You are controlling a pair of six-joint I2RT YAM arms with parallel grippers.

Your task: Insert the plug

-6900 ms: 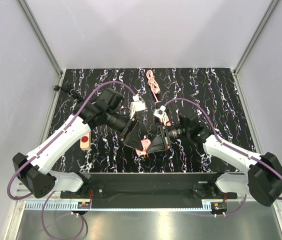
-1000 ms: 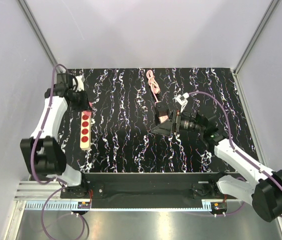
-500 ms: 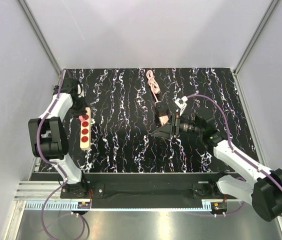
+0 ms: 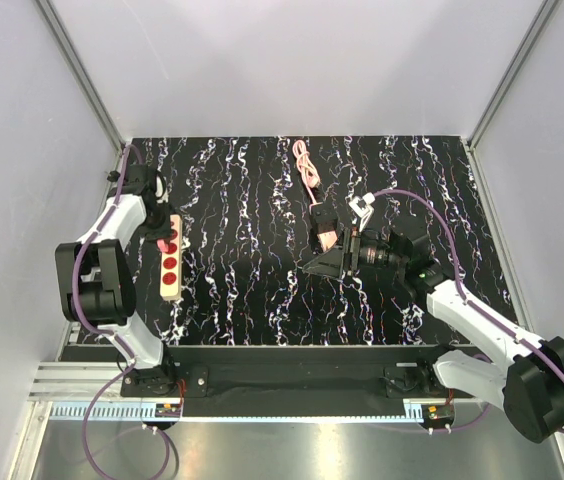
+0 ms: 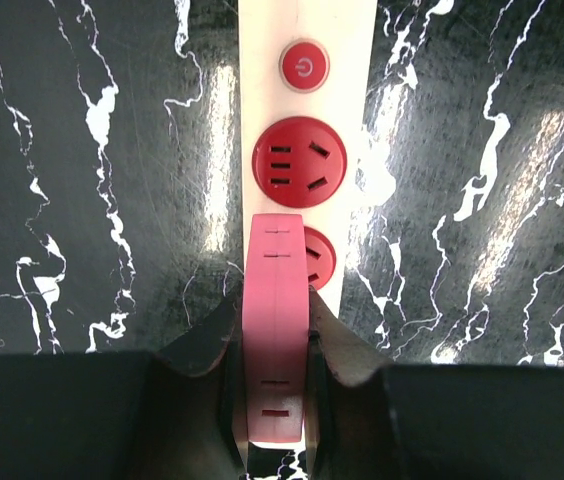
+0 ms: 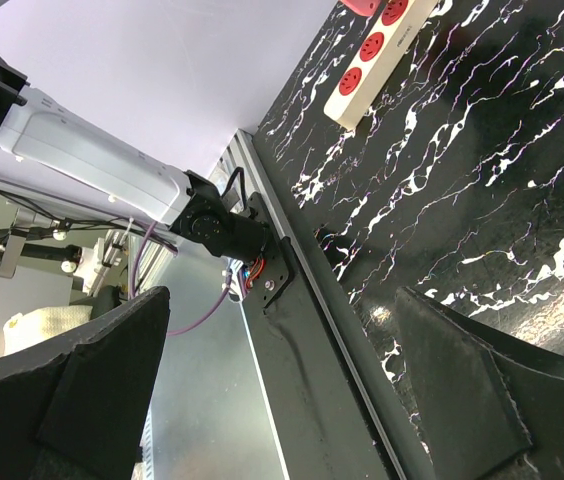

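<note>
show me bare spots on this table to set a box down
Widest bare patch: marbled black tabletop between the beige strip with red sockets and the slim pink power strip. Also the far right corner beyond the right arm. Crowded: the left edge, where the left pincer holds the small pink plug over that strip, and around the coiled pink cord.

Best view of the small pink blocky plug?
Left wrist: small pink blocky plug sits centre-frame, gripped by the left end effector over the beige strip. Top external shows a tiny pink patch; right wrist, a sliver at the top edge.
</note>
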